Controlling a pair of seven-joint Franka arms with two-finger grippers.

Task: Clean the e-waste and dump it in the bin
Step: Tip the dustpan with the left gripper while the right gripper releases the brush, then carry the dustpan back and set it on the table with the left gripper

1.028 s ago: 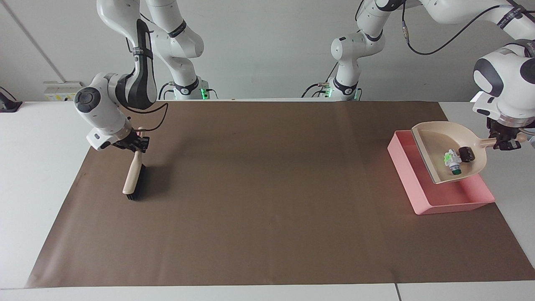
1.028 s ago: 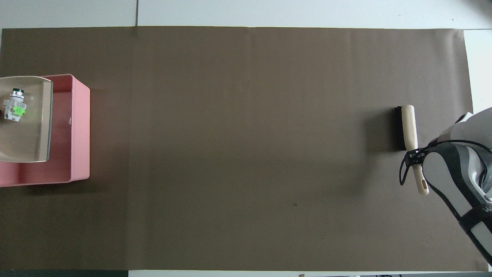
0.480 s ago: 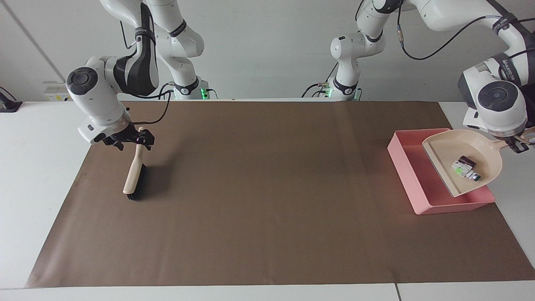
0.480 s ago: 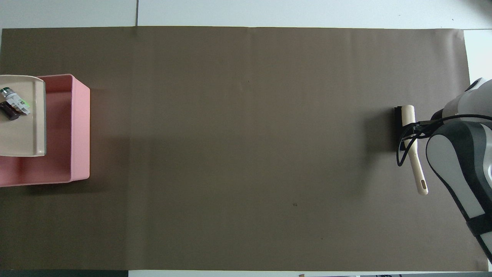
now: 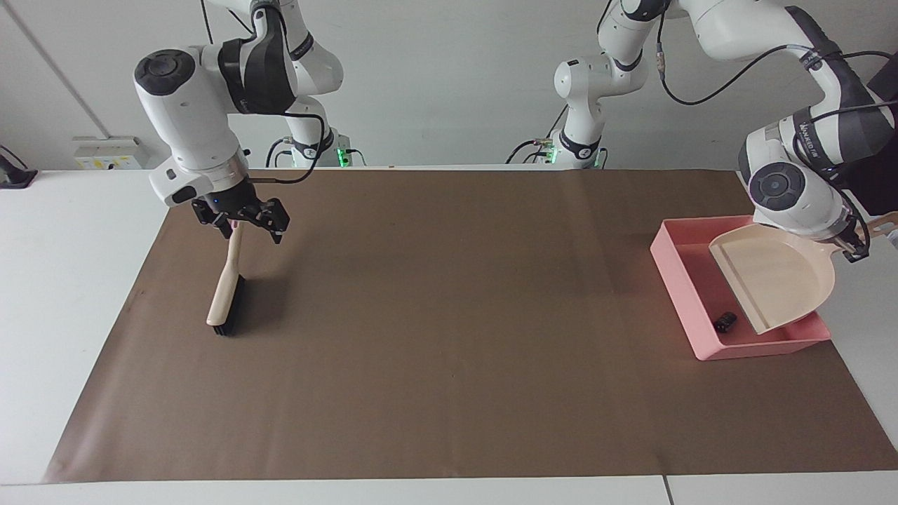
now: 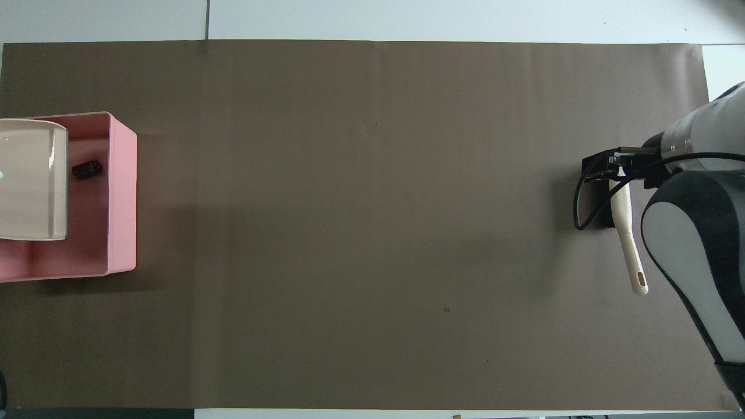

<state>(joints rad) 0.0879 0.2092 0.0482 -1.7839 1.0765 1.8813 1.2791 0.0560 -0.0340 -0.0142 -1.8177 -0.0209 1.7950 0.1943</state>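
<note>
Now the left gripper [image 5: 857, 247] has its jaws shut tight on the handle of the tipped beige dustpan [image 5: 775, 280], over the pink bin [image 5: 677, 270] at the left arm's end of the bench. A dark bit of e-waste [image 5: 725, 321] lies in the bin. The right gripper [image 5: 242, 221] hangs with jaws wide open, holding nothing, over the brush [image 5: 226, 291] on the brown mat [image 5: 449, 315].

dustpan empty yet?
Empty: the dustpan, tipped over the pink bin, shows bare; a dark piece lies in the bin.

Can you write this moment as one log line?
left claw: shut on dustpan, tipped over bin | dark bit: in bin | right claw: open over brush
</note>
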